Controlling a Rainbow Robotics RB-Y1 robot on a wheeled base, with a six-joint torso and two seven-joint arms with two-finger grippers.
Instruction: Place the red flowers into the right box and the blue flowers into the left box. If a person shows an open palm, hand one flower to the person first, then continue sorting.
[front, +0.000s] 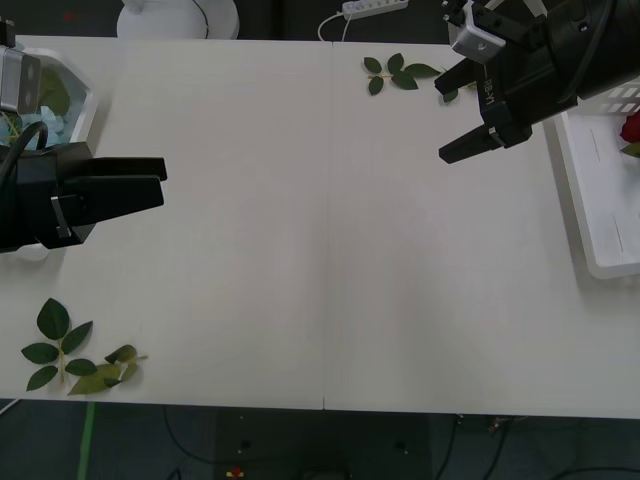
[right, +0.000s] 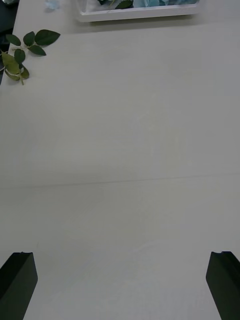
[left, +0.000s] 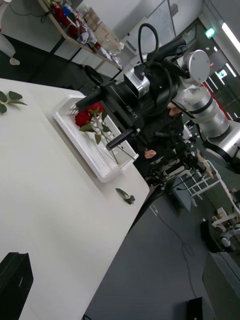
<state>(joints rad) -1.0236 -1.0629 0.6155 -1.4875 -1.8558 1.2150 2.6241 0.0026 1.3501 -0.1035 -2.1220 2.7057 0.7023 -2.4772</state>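
Front view: left gripper (front: 155, 183) hovering empty at the left edge beside the left box (front: 88, 105), fingers wide apart; right gripper (front: 475, 125) spread and empty, far right, beside the right box (front: 600, 235). Loose leaf sprigs (front: 75, 355) left on the table (front: 320, 250).

Right wrist view: fingers wide apart over bare tabletop; blue flowers (right: 150, 3) resting in the left box.

Left wrist view: red flowers (left: 87, 116) lying in the right box.

Probably sorting finished; next, watch for an open palm.

White table (front: 330, 250); white right box (front: 600, 215) with thin slit marks, deep red flowers (left: 86, 116) inside; pale blue flowers (front: 45, 128) in white left box (front: 85, 100); black grippers; green leaf sprigs (front: 75, 360).
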